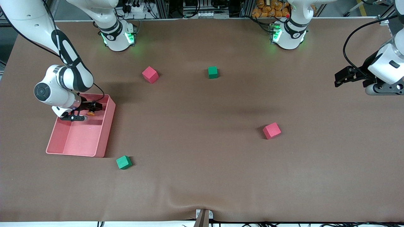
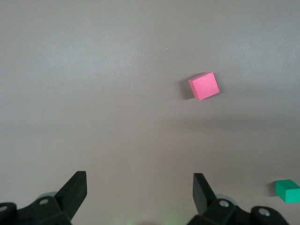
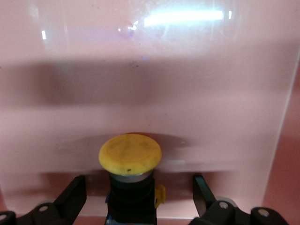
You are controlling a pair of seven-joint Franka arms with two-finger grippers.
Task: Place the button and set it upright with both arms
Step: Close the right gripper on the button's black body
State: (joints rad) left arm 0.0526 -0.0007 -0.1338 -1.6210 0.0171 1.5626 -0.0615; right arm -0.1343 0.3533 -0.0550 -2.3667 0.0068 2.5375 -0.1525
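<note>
Button [image 3: 130, 154] sits in the pink tray [image 1: 104, 132] between the right gripper's [image 1: 90, 110] spread, ungrasped fingers, at nine o'clock on the table; left gripper [image 2: 139, 194] waits, also spread.

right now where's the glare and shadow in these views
Right wrist view: a bright streak of glare on the pink tray floor, a dark band of shadow below it, above the button. Front view: soft arm shadows on the brown table. Left wrist view: even light, a small shadow beside the red cube.
</note>
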